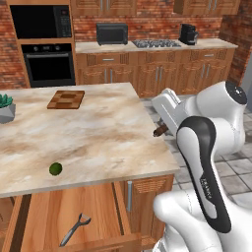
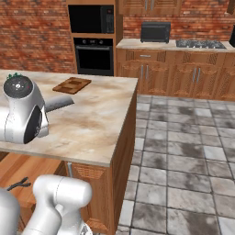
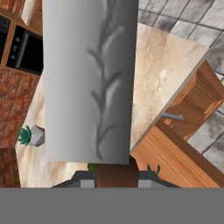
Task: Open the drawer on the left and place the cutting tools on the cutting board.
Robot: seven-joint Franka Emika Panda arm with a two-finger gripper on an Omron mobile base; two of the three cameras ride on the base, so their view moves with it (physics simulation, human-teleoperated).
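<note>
The tool [image 3: 114, 177] is clenched on a big knife [image 3: 89, 83]. The knife has a wide grey blade and a brown handle. In the hand view, the brown handle sits between the two dark tips of the tool, and the blade sticks out away from the hand.

In the left base view, the knife [image 1: 166, 109] is up in the air by the right edge of the table [image 1: 98, 142]. It does not touch the table top. In the right base view, the grey blade [image 2: 58, 103] pokes out past the round white part of the arm.

The cutting board [image 1: 66, 99] lies flat on the table near the far edge. It has dark and light brown blocks. Nothing is on it. It is well apart from the knife. The right base view shows the board [image 2: 72, 85] there too.

The drawer [image 1: 74, 206] is pulled out under the front edge of the table. A slim grey tool like a peeler [image 1: 75, 229] lies on the drawer floor.

A small green fruit [image 1: 55, 169] sits on the table near the front edge. A green plant in a grey pot [image 1: 5, 108] stands by the left edge.
</note>
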